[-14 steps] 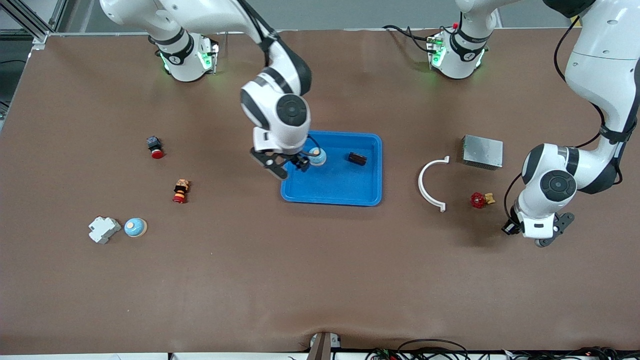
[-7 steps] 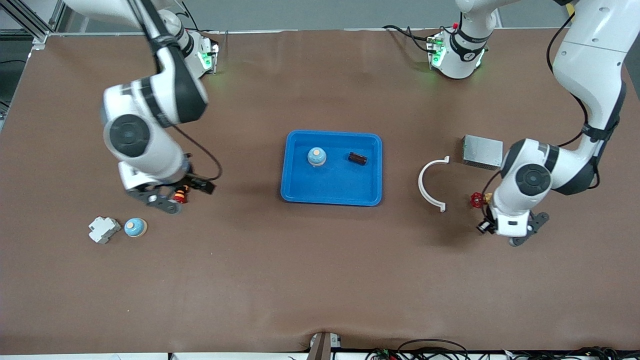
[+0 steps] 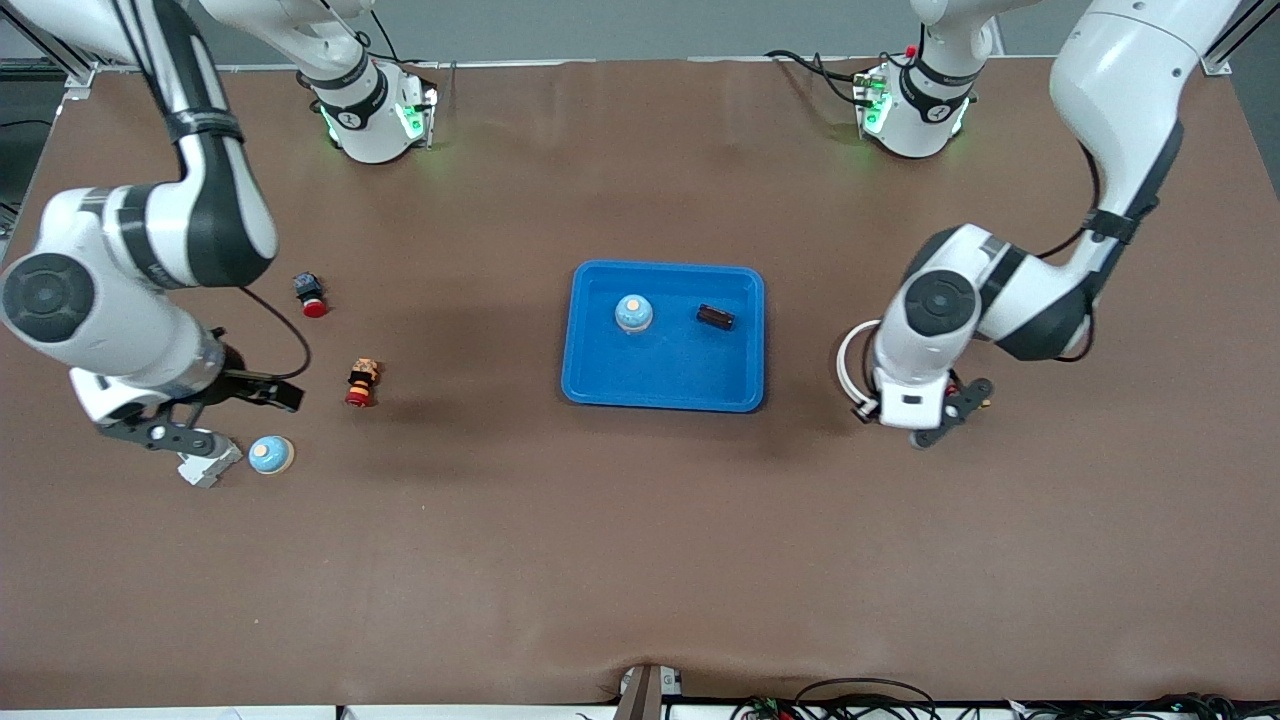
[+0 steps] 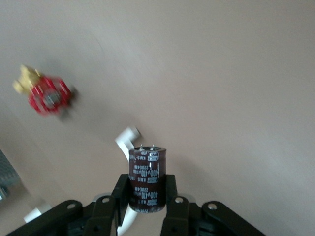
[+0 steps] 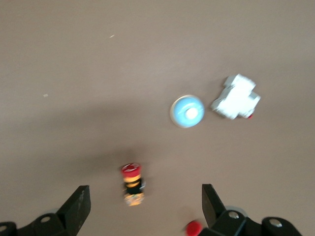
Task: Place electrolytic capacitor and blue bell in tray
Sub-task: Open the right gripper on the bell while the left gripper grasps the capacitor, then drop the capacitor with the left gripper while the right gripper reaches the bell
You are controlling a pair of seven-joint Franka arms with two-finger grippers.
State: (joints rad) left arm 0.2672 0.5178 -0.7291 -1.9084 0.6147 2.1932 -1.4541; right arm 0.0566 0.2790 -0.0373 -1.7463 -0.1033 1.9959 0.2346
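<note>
**Left carrying a capacitor, right hanging open over a loose bell**

Left gripper [image 4: 146,209] is pinching a dark electrolytic capacitor [image 4: 147,178] between its fingers, over the white curved bracket [image 3: 850,362] at the left arm's end of the table. Right gripper [image 5: 145,206] is hanging wide apart and holding nothing, over the white block [image 3: 205,462] and beside a blue bell [image 3: 270,454] sitting on the bare table.

Tray [image 3: 745,335] is mid-table, already holding another blue bell [image 3: 633,313] and another dark capacitor [image 3: 715,317].

Risks, as I'm judging them:
- The grip is sitting low on the capacitor body, part of it sticking out past the fingertips. A fast swing could be twisting it loose short of the tray.
- Dropping it onto the parts already in the tray could be knocking them about.
- The table bell is just beside the white block; fingers coming down could be catching the block instead.

Views: the front view is hiding the held capacitor under the left arm's hand; only the left wrist view is showing it, plus the red valve [image 4: 47,96]. The right wrist view is showing the gap between the fingers, and the red button parts [image 5: 132,183] below.
</note>
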